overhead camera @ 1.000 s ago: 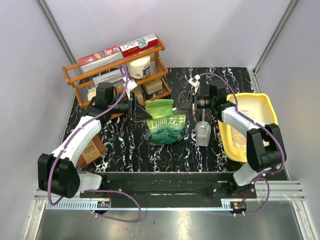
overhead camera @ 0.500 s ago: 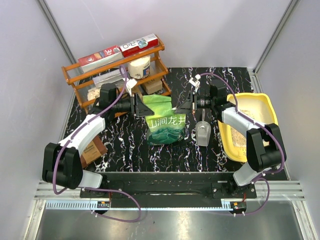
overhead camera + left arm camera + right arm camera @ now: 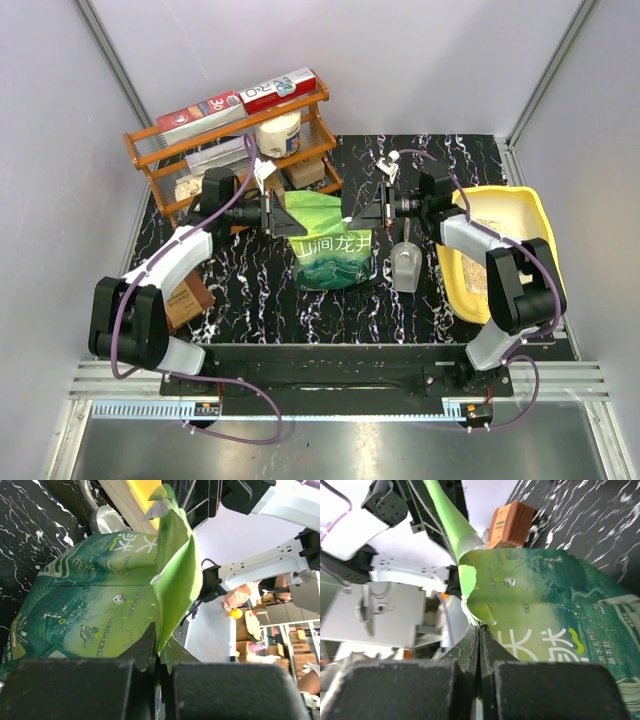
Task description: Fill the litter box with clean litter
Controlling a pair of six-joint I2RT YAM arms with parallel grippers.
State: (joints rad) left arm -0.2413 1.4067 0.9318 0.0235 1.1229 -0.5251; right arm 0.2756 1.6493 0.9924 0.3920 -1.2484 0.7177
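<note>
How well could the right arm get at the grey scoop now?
Probably not yet: the right gripper is shut on the green litter pouch, as is the left gripper. The grey scoop lies uncovered beside the pouch, so the way looks free once it releases.

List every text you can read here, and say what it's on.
"山涧龙", with a fourth character unclear: white, on the green pouch.
"30": on the left red box atop the orange rack.
Right red box: lettering too blurred to read.
Pouch's other print in the wrist views: too small or cut off.
</note>
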